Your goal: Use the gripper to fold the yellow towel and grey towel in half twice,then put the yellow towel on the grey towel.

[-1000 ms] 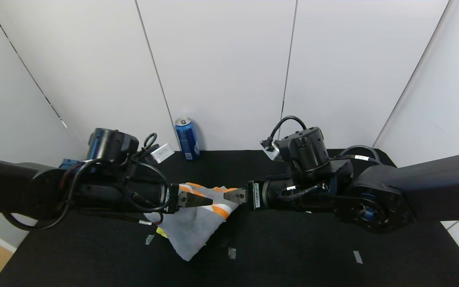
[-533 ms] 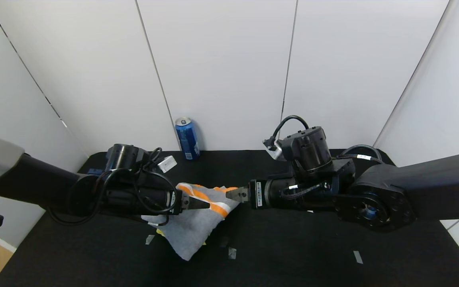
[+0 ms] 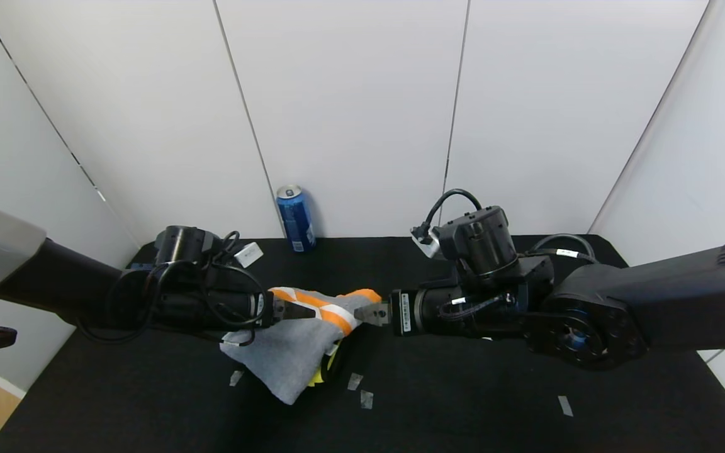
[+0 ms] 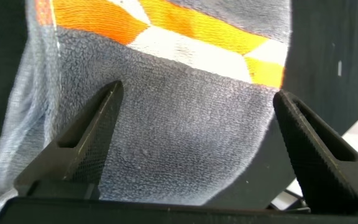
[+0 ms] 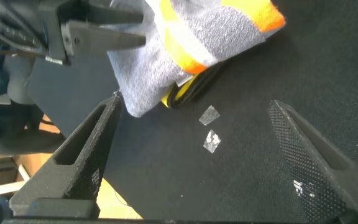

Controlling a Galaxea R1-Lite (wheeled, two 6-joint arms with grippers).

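Honestly, both grippers, left gripper [image 3: 299, 310] & right gripper [image 3: 365, 313], gape wide, holding nothing; grey towel [image 3: 290, 358] sits atop yellow towel [image 3: 326, 370], so a grab may catch both layers.

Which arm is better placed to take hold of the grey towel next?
Left, probably. The left end effector is open right over the grey towel; the right end effector, also open, sits just beside its orange end.

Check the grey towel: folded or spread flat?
Folded: the grey towel lies bunched and doubled over the yellow towel, not flat.
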